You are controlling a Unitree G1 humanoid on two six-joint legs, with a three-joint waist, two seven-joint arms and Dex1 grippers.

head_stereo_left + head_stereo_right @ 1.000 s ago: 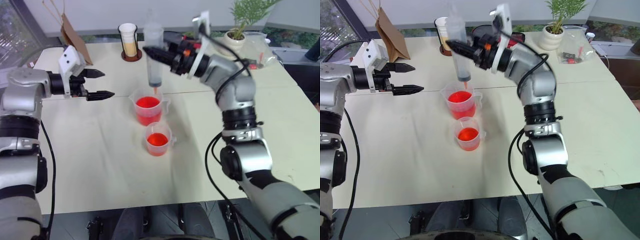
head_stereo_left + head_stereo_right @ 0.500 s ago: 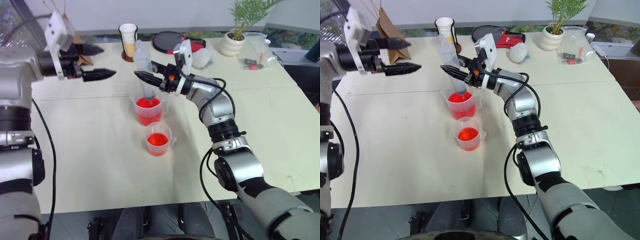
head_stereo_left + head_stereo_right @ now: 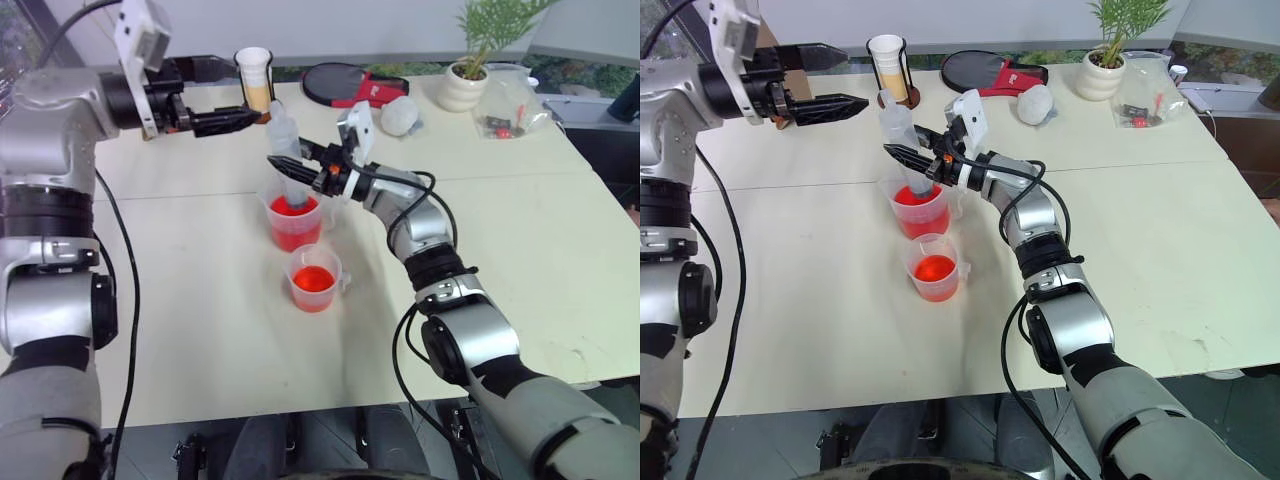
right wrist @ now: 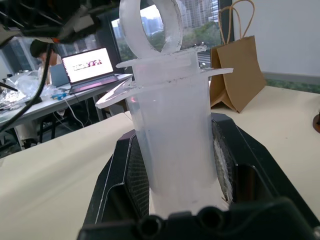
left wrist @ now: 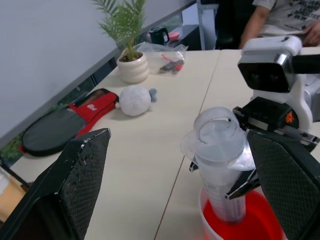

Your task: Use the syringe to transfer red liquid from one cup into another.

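Right gripper clamps the syringe, tip seemingly dipped in the taller cup, centre frame, while the wide-open, empty left gripper hovers upper left, ready for the plunger.

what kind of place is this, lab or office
Probably an office used for robot trials: an open laptop on a desk behind, a potted plant and a brown paper bag on the cream table.

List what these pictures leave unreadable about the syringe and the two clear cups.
- Syringe tip: head views, sunk in the taller cup; whether it draws is unreadable.
- Barrel markings: left wrist view, too small.
- Taller cup's base: left wrist view, cut by the edge.
- Shorter cup level: seen from above, no scale.
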